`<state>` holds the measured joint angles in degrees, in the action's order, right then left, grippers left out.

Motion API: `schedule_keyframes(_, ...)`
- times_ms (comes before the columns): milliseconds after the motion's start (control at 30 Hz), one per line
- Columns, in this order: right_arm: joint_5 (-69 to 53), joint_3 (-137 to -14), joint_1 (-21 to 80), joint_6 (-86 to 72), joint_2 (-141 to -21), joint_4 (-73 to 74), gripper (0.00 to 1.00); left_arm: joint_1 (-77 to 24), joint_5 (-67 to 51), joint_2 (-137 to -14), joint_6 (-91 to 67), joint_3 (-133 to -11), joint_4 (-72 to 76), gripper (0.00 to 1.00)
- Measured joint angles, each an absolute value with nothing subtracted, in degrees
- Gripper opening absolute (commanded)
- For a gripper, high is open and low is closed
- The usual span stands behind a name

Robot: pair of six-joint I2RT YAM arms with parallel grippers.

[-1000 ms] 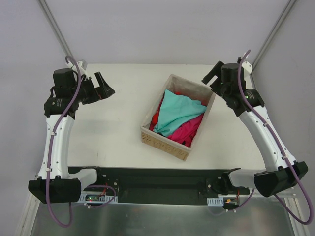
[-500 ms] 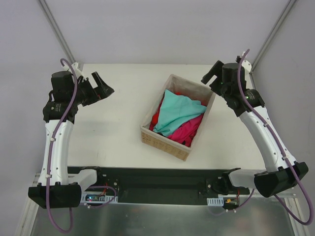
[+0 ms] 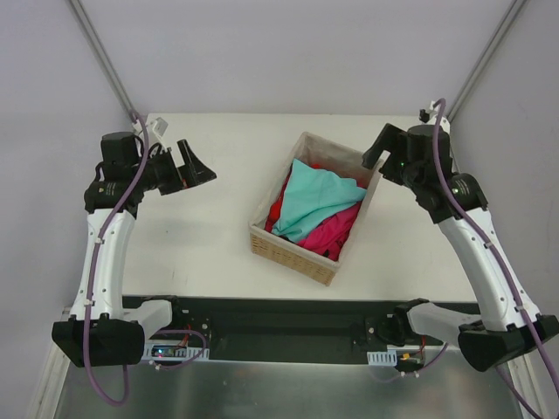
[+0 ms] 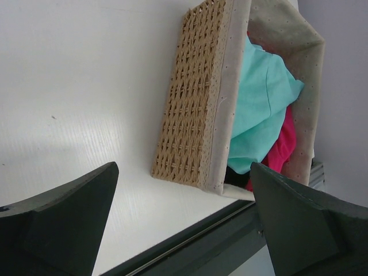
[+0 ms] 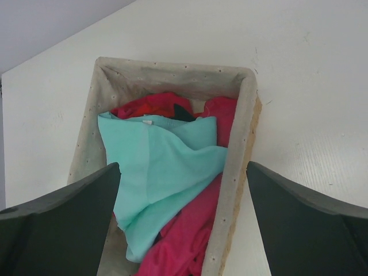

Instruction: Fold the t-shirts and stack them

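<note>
Three t-shirts lie crumpled in a woven basket (image 3: 291, 251) right of the table's middle. The light teal one (image 3: 314, 201) is on top, over a crimson-magenta one (image 3: 332, 234) and a red one (image 3: 278, 208). My left gripper (image 3: 199, 162) hangs open left of the basket, holding nothing. My right gripper (image 3: 377, 147) stands open over the basket's far right corner, also holding nothing. The left wrist view shows the basket's woven side (image 4: 192, 103), the teal tee (image 4: 261, 109) and the magenta one (image 4: 282, 149). The right wrist view looks down on teal (image 5: 161, 167), magenta (image 5: 190, 230) and red (image 5: 152, 104) cloth.
The white table (image 3: 192, 236) ends at a black rail (image 3: 279, 314) along the near edge, where both arm bases sit. Grey frame posts (image 3: 105, 57) rise at the far corners. The basket's cloth-lined rim (image 5: 244, 144) stands above the shirts.
The left gripper has moved a little right and nearer, toward the basket. The right arm's wrist has shifted right, with its gripper still by the basket's far corner. The shirts have not moved.
</note>
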<state>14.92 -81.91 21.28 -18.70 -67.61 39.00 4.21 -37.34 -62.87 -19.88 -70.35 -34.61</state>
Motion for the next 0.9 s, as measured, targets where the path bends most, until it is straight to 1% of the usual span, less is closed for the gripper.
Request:
schedule_keyframes(200, 12.25, -80.75, 21.15, -16.69, -63.53, 39.75, 0.96, 4.21, -37.50, -62.72, -19.64, -70.04, -34.68, 0.99)
schedule_keyframes(533, -0.14, -80.77, 21.12, -12.80, -66.04, 39.55, 0.96, 3.01, -36.75, -62.52, -20.10, -68.82, -34.59, 0.99)
schedule_keyframes(700, -8.12, -79.77, 21.26, -13.04, -65.82, 34.52, 0.96, 0.34, -34.22, -62.24, -22.39, -68.45, -34.48, 0.99)
schedule_keyframes(900, -10.07, -80.20, 22.55, -15.44, -66.57, 31.57, 0.96, -0.01, -31.62, -61.39, -28.23, -67.02, -34.33, 0.99)
